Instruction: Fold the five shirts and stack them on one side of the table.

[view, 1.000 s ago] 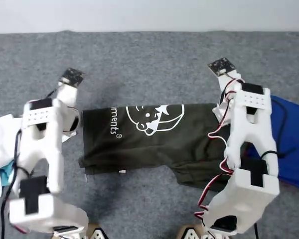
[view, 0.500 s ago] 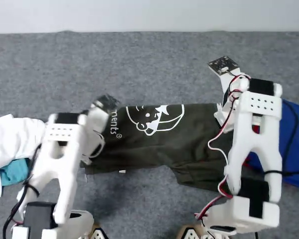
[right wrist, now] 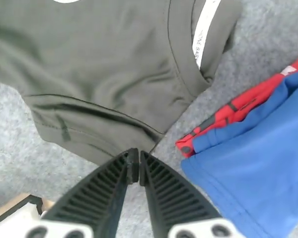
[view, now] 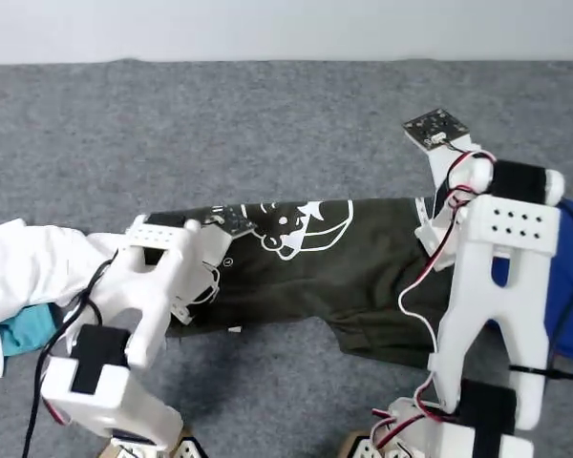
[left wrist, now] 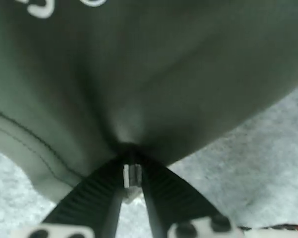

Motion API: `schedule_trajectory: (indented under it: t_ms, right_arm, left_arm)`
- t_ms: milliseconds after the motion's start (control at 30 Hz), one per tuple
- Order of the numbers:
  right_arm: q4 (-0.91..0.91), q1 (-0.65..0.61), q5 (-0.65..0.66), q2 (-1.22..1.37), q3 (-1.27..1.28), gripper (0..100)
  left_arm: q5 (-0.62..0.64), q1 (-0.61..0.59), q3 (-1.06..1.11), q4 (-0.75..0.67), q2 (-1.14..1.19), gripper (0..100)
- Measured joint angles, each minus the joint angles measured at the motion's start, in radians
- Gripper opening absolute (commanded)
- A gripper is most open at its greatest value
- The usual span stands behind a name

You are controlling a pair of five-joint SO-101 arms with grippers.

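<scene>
pressed the shut left end effector on the dark green shirt (view: pixel 306 262), lay spread across the desk (view: pixel 267 124), pressed right end effector (right wrist: pixel 135 161) together at its edge, beside blue shirt (right wrist: pixel 258 148)

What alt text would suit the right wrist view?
The right tool, shut, points at the edge of a dark green shirt on a grey table; a blue shirt and a red cloth lie beside it.

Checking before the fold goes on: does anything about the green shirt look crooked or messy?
Yes. The green shirt lies uneven. Its near sleeve is rumpled and creased, and the cloth puckers where the left gripper presses on it.
</scene>
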Motion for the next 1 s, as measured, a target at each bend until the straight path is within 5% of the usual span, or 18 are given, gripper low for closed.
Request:
schedule_trajectory:
  t_ms: [533, 1000]
  right_arm:
    - [0.002, 0.0, 0.0, -0.281, 0.0, 0.9]
    - [0.002, -0.002, -0.203, -0.654, 0.0, 0.9]
  left_arm:
    - [0.002, 0.041, -0.063, 0.118, -0.532, 1]
    - [0.172, 0.454, -0.183, -0.043, -0.224, 2]
